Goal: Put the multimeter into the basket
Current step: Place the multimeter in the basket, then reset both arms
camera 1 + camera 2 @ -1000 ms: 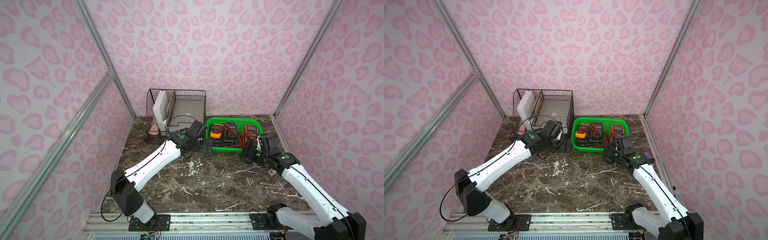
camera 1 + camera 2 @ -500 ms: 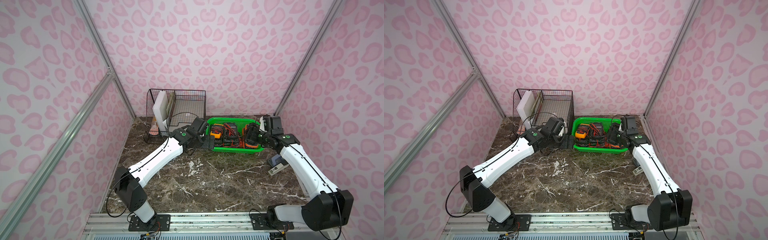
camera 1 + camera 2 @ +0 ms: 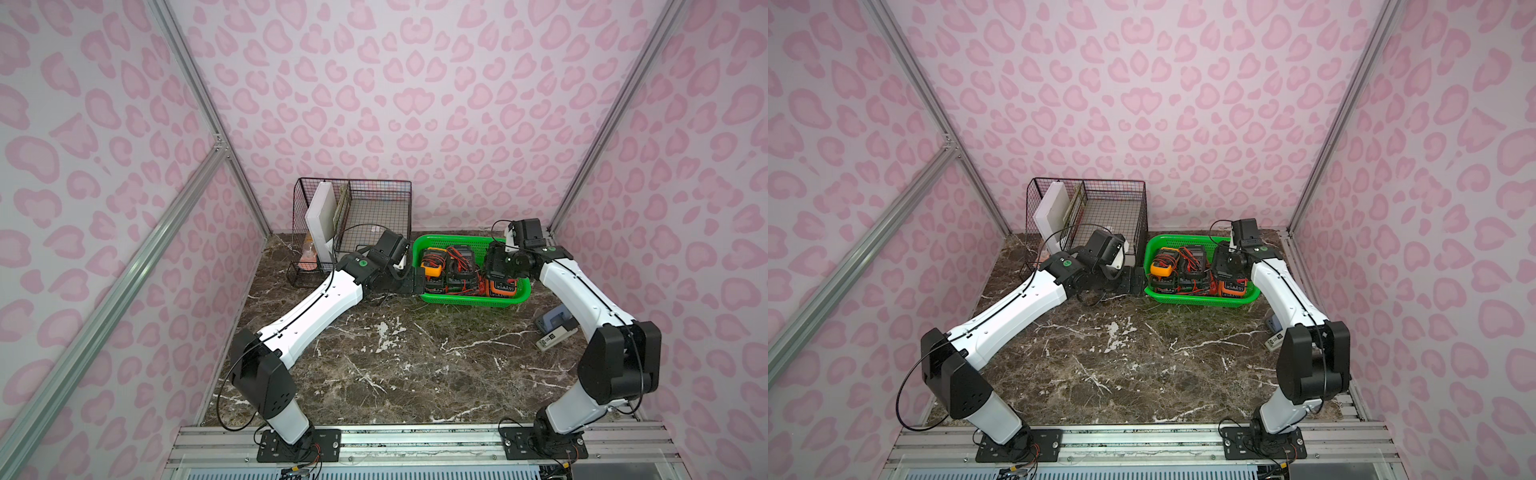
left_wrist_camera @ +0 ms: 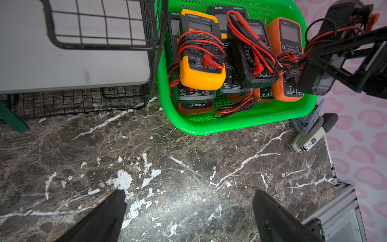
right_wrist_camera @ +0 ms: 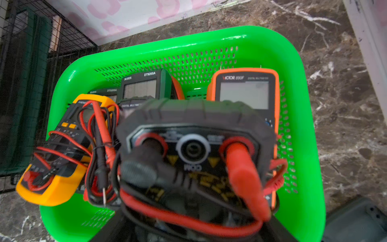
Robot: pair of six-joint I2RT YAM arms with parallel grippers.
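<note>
**Multimeter held over the basket's right end**

The right fingers [image 5: 109, 230] are clenched on a black multimeter [image 5: 194, 146]. Its jack end faces the wrist camera, with a red plug and a black plug seated in the sockets, and red and black leads [image 5: 188, 222] are looped around the body. The multimeter hangs over the right end of the green basket [image 5: 188, 42], directly above an orange meter [image 5: 245, 94] lying there. Whether it touches that meter cannot be told.

The left fingers [image 4: 100, 220] are released and spread wide, with nothing but bare tabletop [image 3: 395, 365] between them. In both top views they sit low, just beside the basket's left end.

The basket stands at the back of the tabletop, right of centre, and is already crowded. A yellow meter [image 4: 201, 77] wrapped in its leads rests on top at the left end. Beside it, a black meter [image 4: 251, 62] with a bundle of red leads lies across two dark green meters [image 5: 144, 88].

Just left of the basket, against the back edge, stands a black wire organizer [image 3: 374, 199] with a white board [image 3: 320, 216] leaning upright in its left compartment. A small grey device [image 4: 310, 134] lies on the tabletop near the right edge — in front of the basket's right corner and partly behind the right arm in the top views.
</note>
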